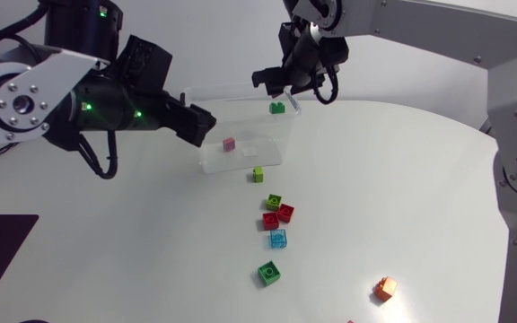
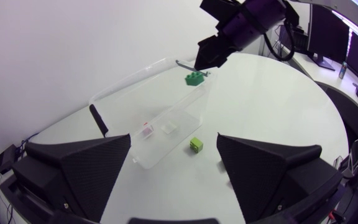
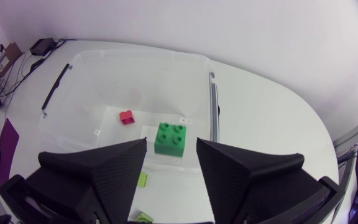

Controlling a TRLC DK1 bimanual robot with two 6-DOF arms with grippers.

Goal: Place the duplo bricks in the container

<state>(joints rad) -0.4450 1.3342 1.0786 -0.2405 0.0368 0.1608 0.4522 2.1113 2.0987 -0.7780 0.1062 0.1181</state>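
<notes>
Fingers of the right gripper [image 3: 171,144] are spread above the container [image 1: 240,162], a green brick [image 1: 278,108] seen beneath them; the left gripper [image 2: 174,138] is held spread beside the container.

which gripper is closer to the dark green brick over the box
Right. The right gripper hangs just above the dark green brick; the left gripper is at the box's other end.

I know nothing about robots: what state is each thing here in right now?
Left gripper: fingers open, empty.
Right gripper: fingers open, empty.
Box: upright, lidless, holding the pink brick.
Dark green brick: unheld under the right fingers, over the box.
Lime brick: on the table, outside the box.
Other bricks: on the table, outside.
</notes>
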